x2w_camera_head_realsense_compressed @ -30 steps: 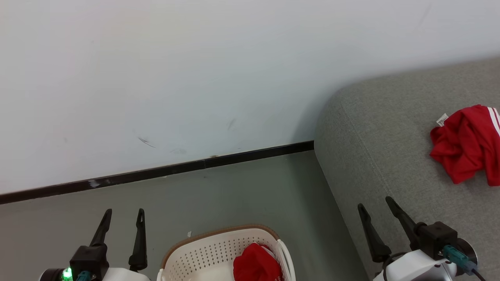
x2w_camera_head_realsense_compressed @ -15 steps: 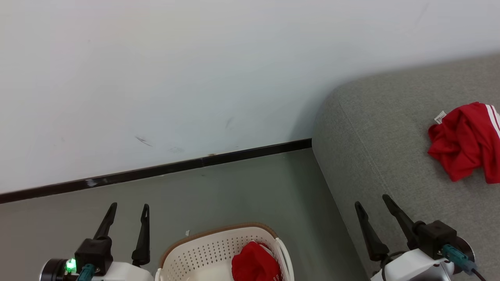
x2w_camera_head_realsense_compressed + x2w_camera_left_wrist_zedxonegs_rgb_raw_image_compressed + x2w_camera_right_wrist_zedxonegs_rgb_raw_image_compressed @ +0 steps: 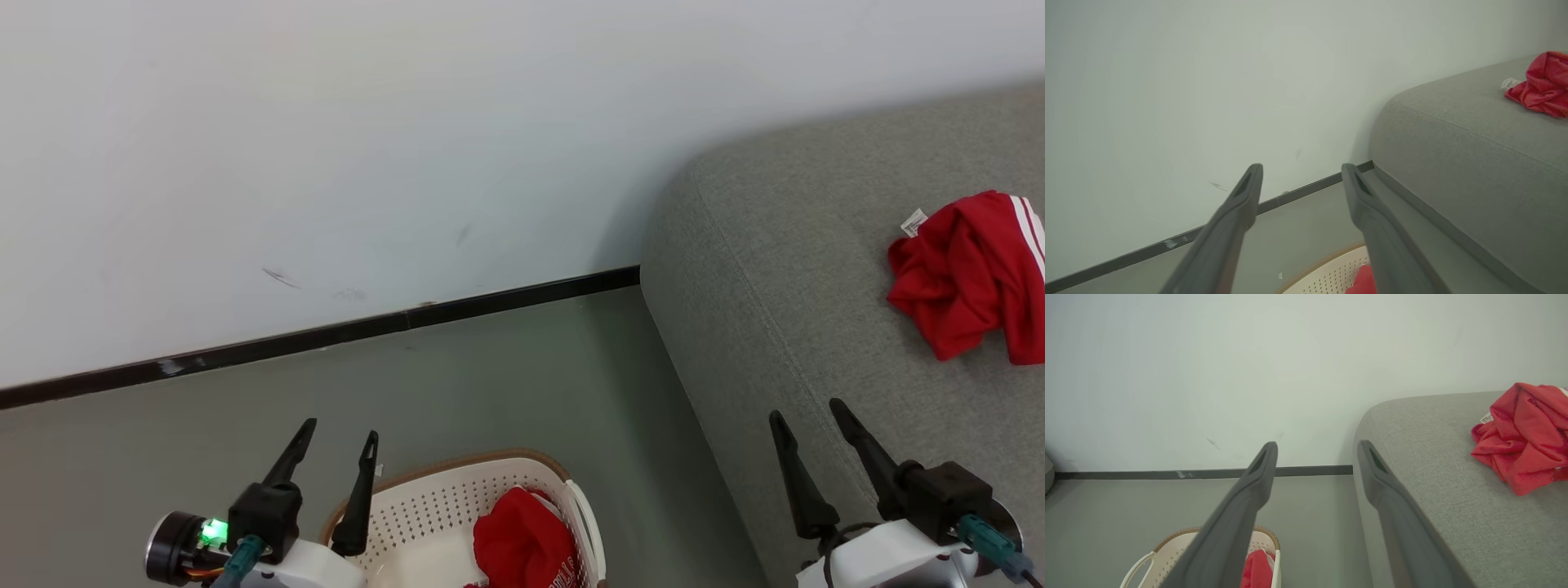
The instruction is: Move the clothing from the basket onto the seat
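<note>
Since a second ago my left gripper (image 3: pixel 341 429) has swung right, up to the basket (image 3: pixel 457 500) rim, fingers spread wide and empty. One red garment (image 3: pixel 518 543) lies in the basket; the striped garment (image 3: pixel 963 273) sits on the grey sofa (image 3: pixel 775 286). My right gripper (image 3: pixel 804 408) hangs over the sofa's edge, wide apart, holding nothing.

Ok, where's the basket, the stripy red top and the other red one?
basket (image 3: pixel 445 508), head view, its perforated back wall.
striped red garment (image 3: pixel 955 278), head view, its crumpled middle.
red garment in the basket (image 3: pixel 518 543), head view, its bunched top.
</note>
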Available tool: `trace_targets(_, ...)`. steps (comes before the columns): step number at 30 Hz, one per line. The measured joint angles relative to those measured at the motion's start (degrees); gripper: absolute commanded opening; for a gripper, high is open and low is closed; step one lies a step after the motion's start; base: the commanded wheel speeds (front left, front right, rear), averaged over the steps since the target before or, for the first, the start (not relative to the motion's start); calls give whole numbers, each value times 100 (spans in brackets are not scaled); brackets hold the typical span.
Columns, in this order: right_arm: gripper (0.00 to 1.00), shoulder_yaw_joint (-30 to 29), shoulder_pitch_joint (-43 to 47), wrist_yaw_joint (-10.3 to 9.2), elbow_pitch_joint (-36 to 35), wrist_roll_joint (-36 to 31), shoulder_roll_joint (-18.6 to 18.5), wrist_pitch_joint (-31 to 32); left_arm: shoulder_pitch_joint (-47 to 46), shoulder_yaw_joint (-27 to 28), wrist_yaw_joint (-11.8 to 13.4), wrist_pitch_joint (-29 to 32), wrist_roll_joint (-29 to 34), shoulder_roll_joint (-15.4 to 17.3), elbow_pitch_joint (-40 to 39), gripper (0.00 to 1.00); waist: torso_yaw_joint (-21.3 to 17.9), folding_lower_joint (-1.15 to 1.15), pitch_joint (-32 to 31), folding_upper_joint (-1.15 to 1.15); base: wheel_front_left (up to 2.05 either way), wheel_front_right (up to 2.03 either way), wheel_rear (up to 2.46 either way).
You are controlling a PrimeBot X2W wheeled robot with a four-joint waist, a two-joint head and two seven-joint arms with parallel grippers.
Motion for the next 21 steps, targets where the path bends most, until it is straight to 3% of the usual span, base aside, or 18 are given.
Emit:
trace_targets(10, 100, -333, 108, 0, -445, -18, 9, 0, -263, -482, -304, 207, 124, -133, 782, 100, -155, 0, 317, 0, 0, 0, 0)
trace_targets(21, 100, -571, 253, 0, -904, -59, 18, 0, -626, -755, -403, 324, 266, -223, 1402, 100, -375, 0, 743, 0, 0, 0, 0)
